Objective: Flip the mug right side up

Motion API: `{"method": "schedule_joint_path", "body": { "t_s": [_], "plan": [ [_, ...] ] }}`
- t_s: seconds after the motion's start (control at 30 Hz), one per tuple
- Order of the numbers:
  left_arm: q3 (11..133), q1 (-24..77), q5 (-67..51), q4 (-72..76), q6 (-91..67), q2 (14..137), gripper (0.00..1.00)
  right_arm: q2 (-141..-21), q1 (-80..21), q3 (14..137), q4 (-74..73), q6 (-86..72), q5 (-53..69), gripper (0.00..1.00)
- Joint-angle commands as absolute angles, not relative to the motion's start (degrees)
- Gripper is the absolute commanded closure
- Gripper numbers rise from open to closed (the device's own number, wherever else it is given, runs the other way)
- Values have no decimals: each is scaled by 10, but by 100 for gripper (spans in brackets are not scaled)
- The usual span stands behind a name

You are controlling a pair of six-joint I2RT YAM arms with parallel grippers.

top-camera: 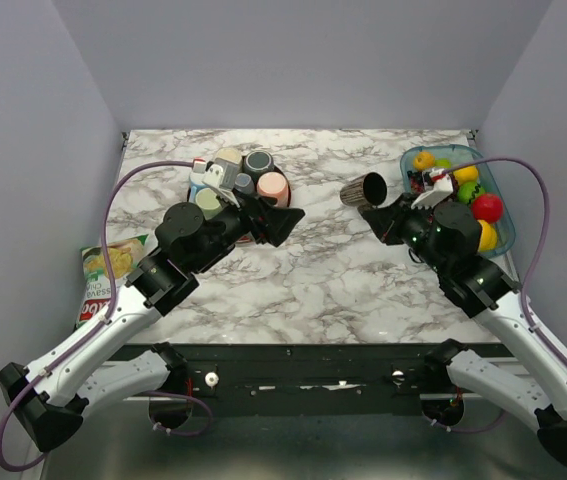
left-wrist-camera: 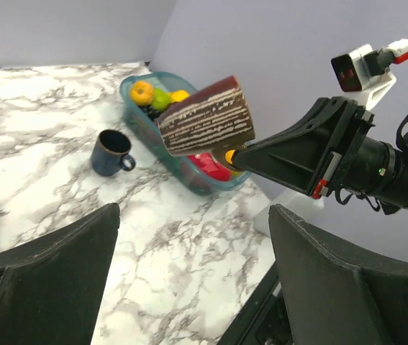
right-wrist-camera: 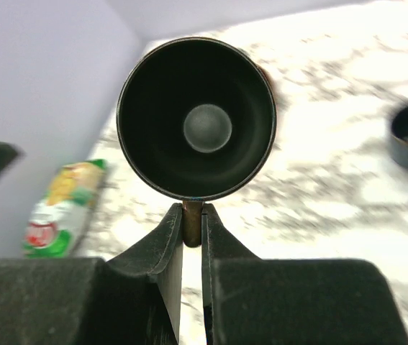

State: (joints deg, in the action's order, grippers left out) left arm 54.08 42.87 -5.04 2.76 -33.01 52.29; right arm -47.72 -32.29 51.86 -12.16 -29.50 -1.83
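Observation:
The mug (top-camera: 363, 188) is brown with pale stripes. It hangs in the air on its side, above the table's right middle. In the left wrist view the mug (left-wrist-camera: 207, 118) shows its striped wall. In the right wrist view the mug (right-wrist-camera: 196, 118) shows its dark inside, with the mouth facing the camera. My right gripper (top-camera: 383, 208) is shut on the mug's handle (right-wrist-camera: 192, 219), its jaws pinched on it from both sides. My left gripper (top-camera: 283, 225) is open and empty, held above the table's middle left, apart from the mug.
A dark blue mug (left-wrist-camera: 111, 151) stands upright on the table next to a blue bin (top-camera: 496, 190) of toy fruit at the right. A dish of cups and small items (top-camera: 233, 175) sits at the back left. A snack bag (top-camera: 108, 275) lies at the left edge.

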Motion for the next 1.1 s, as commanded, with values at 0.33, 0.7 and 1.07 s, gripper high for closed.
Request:
{"method": "schedule_joint_path", "body": {
  "t_s": [0.33,0.7,1.07],
  "plan": [
    [535,431,-4,-36,-299,532,7,-545,-323,418,-185,-324,-243,99],
    [527,430,-4,-54,-300,541,7,-650,-319,368,-84,-317,-302,99],
    [521,427,-4,-60,-294,541,6,-758,-292,347,43,-264,-360,99]
  ]
}}
